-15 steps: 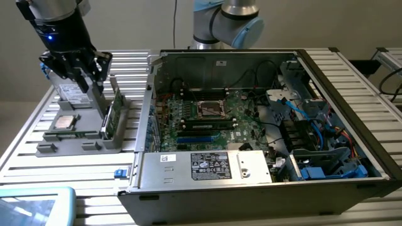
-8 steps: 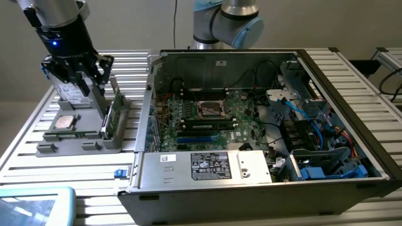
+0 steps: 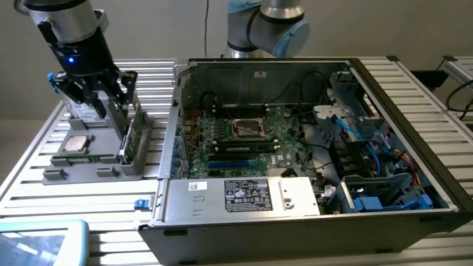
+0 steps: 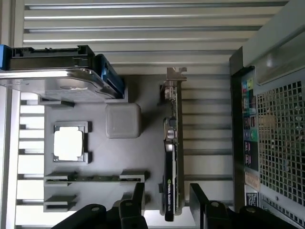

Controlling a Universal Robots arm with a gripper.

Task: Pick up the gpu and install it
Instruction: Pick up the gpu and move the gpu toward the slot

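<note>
Straddling one end of the graphics card, the gripper stands wide, its two fingers on either side of the card with a clear gap at each face, so nothing is held. The card stands on its long edge in a slot of the grey tray, with its metal bracket at the end far from the fingers. In the exterior view the gripper hangs over the tray, which sits on the slatted table at about nine o'clock from the open computer case. There the card is the part of the tray nearest the case, with the square chip at about nine o'clock from it and the drive at about ten o'clock. A memory stick lies in its own slot beside the chip. The card looks light and stiff, a thin board under a smooth black cover, and probably fragile along the contact edge down in the slot. The two flat faces near the upper edge seem the safest hold. The cover may be slippery, so a firm, square squeeze would suit, and a grip off centre would likely let it tilt.
</note>
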